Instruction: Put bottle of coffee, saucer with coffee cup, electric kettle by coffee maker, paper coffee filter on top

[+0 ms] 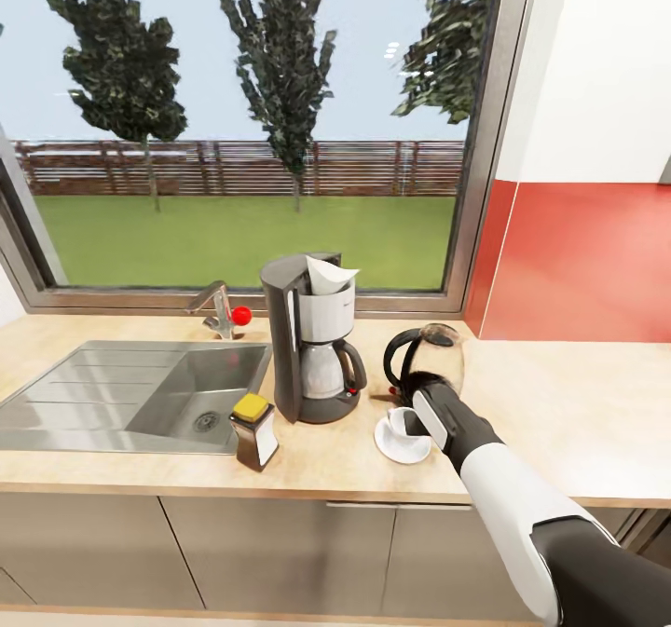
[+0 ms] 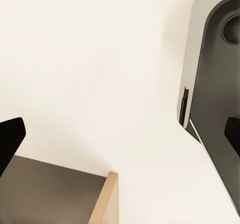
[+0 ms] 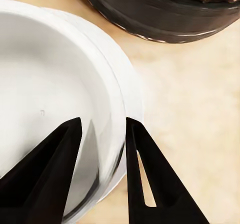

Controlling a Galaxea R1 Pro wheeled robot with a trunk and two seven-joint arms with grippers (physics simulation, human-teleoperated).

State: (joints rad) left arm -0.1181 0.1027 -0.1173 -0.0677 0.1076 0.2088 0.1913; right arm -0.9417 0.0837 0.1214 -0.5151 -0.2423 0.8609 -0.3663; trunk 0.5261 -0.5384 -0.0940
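Note:
The coffee maker (image 1: 312, 352) stands on the kitchen countertop (image 1: 559, 413) with the paper coffee filter (image 1: 328, 277) on top. Left of it, in front, sits the bottle of coffee (image 1: 254, 431). Right of it are the electric kettle (image 1: 426, 359) and, in front, the saucer (image 1: 403, 450) bearing the coffee cup (image 1: 401, 422). My right gripper (image 1: 417, 415) is shut on the coffee cup (image 3: 45, 84), one finger (image 3: 50, 179) inside the wall and one outside. The saucer's rim (image 3: 134, 96) and the kettle's base (image 3: 160, 14) lie beyond. My left gripper (image 2: 125, 126) is open, away from the counter.
A steel sink (image 1: 140, 394) with a tap (image 1: 219, 308) is set into the countertop at the left. A large window runs behind it, and a red wall panel (image 1: 587, 264) stands at the right. Bare worktop extends right of the kettle. Grey cabinets (image 1: 280, 552) sit below.

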